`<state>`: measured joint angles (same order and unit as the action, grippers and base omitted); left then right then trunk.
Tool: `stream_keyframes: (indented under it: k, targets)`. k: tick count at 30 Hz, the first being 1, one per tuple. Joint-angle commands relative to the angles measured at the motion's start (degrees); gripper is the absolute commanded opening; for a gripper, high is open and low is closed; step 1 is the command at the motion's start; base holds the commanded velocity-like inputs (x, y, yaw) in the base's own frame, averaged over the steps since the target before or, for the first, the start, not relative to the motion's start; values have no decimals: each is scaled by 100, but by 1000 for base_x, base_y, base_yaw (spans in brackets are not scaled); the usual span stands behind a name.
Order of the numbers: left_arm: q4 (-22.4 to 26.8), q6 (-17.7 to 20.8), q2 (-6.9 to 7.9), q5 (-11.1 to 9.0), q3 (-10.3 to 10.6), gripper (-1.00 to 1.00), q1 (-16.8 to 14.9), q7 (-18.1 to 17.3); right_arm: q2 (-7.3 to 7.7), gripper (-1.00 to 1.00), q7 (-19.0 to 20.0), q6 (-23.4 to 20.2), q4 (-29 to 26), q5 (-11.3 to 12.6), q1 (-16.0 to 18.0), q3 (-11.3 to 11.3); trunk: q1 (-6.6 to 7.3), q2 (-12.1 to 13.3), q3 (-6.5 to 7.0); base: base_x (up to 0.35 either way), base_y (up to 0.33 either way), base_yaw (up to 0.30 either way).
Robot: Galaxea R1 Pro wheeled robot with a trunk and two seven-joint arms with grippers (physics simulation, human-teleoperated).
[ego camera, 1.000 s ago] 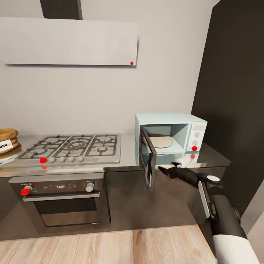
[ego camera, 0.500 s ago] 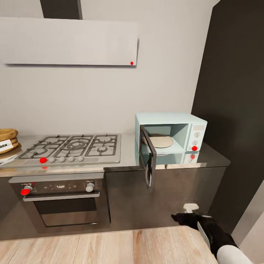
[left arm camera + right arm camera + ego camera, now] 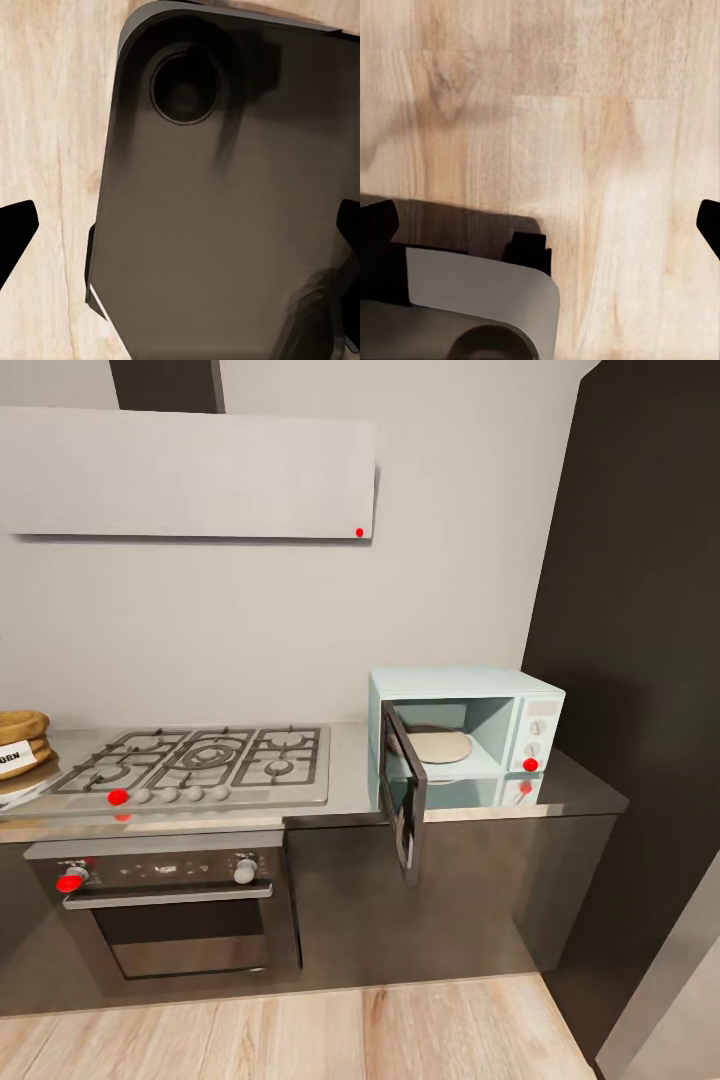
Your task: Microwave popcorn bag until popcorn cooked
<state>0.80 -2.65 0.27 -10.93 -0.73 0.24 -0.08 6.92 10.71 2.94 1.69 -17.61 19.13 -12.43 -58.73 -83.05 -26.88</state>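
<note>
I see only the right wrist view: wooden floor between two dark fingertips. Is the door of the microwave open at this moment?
Observer: Yes. In the head view the boxy pale mint-blue microwave stands on the glossy grey countertop, and its dark-framed glass door is swung open.
Operator: What is inside it?
Observer: A round pale turntable plate, with nothing on it.
Operator: Where is the popcorn bag?
Observer: The small tan-brown cloth-like sack sits at the far left end of the countertop, beyond the steel gas hob, partly cut off by the picture's edge.
</note>
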Motion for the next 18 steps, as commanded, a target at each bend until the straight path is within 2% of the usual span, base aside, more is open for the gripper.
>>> stream_keyframes:
  k: [1,5,7,10,18]
  targets:
    - [8,-7,0,-34,-5,100,2,-1,7,100,10,45,21,-50,1,-49,0,-3,-5,0,0,0]
    - [8,-7,1,-89,-6,100,3,20,7,100,-149,23,24,-32,-20,-49,0,-3,-5,0,0,0]
    - [8,-7,4,-294,-6,100,3,33,-3,100,-596,-43,25,-13,-75,-49,0,-3,-5,0,0,16]
    - [8,-7,4,-474,1,100,3,45,-28,100,-793,7,25,-16,-250,-49,0,-3,-5,0,0,186]
    - [8,-5,0,-508,1,100,3,55,-14,100,-842,22,25,-23,-330,-55,0,-3,-5,0,0,265]
